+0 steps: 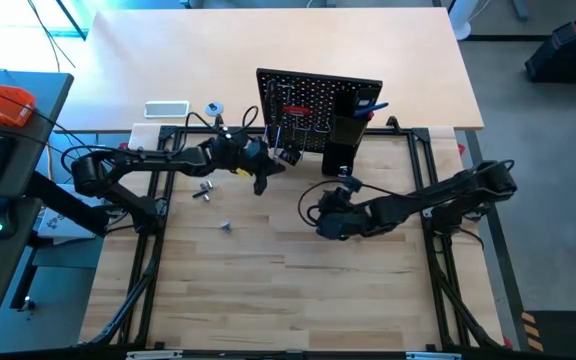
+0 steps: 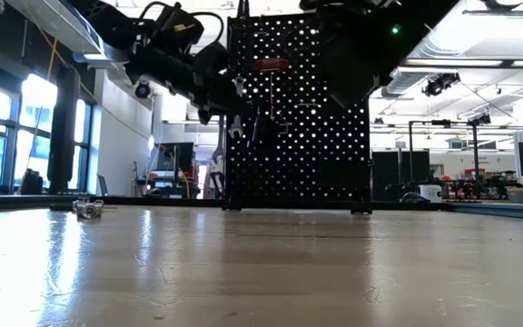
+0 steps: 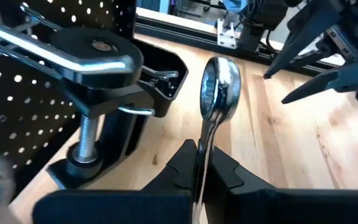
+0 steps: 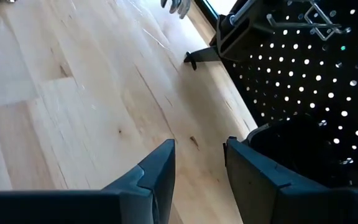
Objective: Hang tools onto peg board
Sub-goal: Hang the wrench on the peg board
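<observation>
**Wrench goes up to the board**

The left end effector is right up against the face of the peg board, fingers pressed tight on the shank of the silver wrench, whose ring end pokes forward past the fingertips. Just beside it on the board sits the black C-clamp, already hanging there with its threaded screw pointing down. Over on the other side, the right end effector hovers well above the table in front of the tall box holder, jaws spread and carrying nothing. A few small bits of hardware lie on the table to the left of the board.

By the look of it, this is the hanging step for the wrench. The next move calls for lining that ring end up with a free hook, easing it over the tip, and only then letting go – with the clamp so close, there's little room for a sideways swing
</observation>
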`<act>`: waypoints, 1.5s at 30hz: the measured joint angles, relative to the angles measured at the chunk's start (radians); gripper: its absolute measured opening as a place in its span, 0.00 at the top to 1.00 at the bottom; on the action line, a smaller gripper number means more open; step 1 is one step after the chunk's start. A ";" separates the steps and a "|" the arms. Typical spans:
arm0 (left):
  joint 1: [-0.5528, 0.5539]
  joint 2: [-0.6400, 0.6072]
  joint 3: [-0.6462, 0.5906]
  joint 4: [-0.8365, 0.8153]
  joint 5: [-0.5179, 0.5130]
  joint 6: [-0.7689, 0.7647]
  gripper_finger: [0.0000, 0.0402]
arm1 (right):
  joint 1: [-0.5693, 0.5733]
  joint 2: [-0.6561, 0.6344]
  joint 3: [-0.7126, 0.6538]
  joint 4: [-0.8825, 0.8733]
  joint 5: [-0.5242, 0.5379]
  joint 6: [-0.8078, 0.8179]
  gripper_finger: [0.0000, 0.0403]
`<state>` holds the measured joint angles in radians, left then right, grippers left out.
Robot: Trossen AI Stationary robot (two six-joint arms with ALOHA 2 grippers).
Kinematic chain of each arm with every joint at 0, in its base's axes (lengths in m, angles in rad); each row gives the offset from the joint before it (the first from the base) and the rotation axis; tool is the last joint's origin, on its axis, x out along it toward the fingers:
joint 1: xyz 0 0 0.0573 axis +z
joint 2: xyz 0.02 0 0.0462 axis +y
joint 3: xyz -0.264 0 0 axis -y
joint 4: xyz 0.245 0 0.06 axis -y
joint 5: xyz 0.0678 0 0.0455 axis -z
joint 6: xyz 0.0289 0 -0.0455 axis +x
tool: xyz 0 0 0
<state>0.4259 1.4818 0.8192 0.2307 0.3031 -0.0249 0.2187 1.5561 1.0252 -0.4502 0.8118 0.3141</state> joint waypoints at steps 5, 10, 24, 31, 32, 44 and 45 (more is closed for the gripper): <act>0.000 0.000 0.000 0.002 0.001 -0.009 1.00 | 0.000 -0.006 -0.021 0.015 -0.001 -0.008 0.66; 0.014 0.000 0.000 0.008 -0.001 -0.027 1.00 | 0.000 -0.006 -0.027 0.016 -0.001 -0.008 0.66; 0.019 -0.001 0.000 0.035 -0.032 -0.118 1.00 | 0.000 -0.006 -0.027 0.039 -0.002 -0.034 0.66; 0.019 -0.001 0.000 0.014 -0.060 -0.147 1.00 | 0.000 -0.006 -0.027 0.048 -0.003 -0.042 0.66; 0.019 -0.001 0.000 0.014 -0.070 -0.154 1.00 | 0.000 -0.006 -0.027 0.053 -0.003 -0.045 0.66; 0.018 -0.001 0.000 0.045 -0.128 -0.207 1.00 | 0.000 -0.006 -0.027 0.094 -0.009 -0.070 0.66; 0.018 -0.001 0.000 0.046 -0.130 -0.208 1.00 | 0.000 -0.006 -0.027 0.097 -0.010 -0.072 0.66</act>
<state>0.4438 1.4807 0.8192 0.2768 0.1730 -0.2330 0.2188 1.5505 0.9985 -0.3529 0.8018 0.2420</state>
